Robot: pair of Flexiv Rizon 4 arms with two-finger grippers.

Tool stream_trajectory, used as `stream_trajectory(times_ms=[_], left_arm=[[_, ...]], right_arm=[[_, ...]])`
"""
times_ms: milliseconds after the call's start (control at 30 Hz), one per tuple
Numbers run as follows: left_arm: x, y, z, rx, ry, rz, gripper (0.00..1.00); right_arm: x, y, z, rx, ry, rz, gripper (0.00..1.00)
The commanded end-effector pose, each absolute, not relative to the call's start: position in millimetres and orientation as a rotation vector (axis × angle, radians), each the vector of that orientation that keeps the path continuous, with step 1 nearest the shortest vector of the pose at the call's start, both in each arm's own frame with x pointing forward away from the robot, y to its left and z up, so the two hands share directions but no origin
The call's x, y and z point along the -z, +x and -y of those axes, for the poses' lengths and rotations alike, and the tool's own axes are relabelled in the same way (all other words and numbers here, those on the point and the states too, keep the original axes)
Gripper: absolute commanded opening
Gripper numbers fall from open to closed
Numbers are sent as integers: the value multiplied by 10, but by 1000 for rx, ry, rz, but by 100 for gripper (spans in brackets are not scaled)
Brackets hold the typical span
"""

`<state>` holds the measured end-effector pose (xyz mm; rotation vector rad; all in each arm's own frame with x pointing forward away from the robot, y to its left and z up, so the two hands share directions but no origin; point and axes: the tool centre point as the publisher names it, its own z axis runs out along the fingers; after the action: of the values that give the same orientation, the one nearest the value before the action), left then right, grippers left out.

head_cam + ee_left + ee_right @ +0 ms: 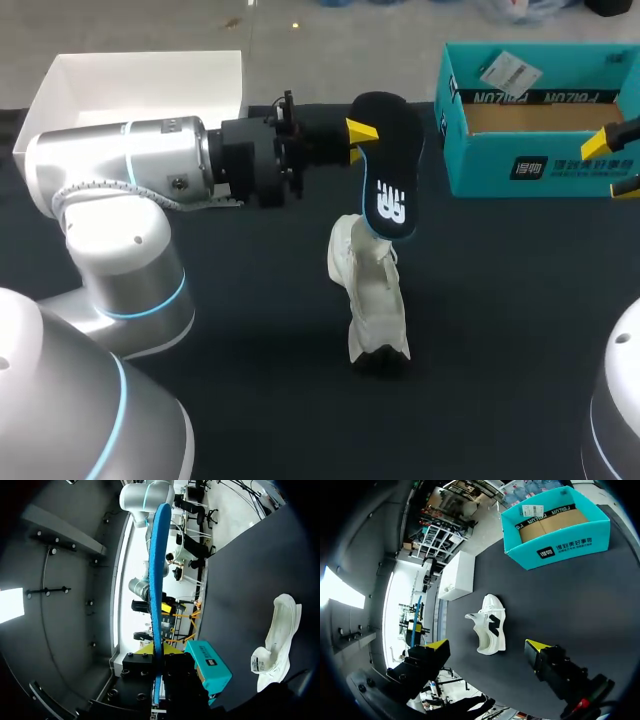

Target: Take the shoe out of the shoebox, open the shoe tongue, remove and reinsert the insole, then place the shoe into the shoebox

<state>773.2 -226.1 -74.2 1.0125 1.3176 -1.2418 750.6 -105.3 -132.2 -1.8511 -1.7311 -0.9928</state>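
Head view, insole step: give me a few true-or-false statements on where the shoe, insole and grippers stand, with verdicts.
1. The left gripper is shut on the insole. True.
2. The insole sits inside the white shoe. False: it is out of the shoe, held by the left gripper.
3. The shoe is in the teal shoebox. False: it lies on the black table.
4. The right gripper is open and holds nothing. True.

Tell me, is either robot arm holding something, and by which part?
The left gripper pinches the insole near one end; the right gripper is open, empty.
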Motion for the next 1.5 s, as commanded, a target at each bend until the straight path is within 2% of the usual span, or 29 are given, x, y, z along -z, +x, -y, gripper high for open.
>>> stream_trajectory(times_ms=[33,467,767,1500], left_arm=[[742,7720,2268,1239,1011,-1319,0],[742,7720,2268,1239,1011,-1319,0],[1156,7047,2047,1612,849,-1666,0],[1156,7047,2047,1612,849,-1666,0]], right_arm=[[1324,7492,1052,993,-1854,1731,100],[1324,7492,1052,993,-1854,1731,100],[1324,7492,1052,993,-1854,1731,100],[1324,7492,1052,993,-1854,1731,100]])
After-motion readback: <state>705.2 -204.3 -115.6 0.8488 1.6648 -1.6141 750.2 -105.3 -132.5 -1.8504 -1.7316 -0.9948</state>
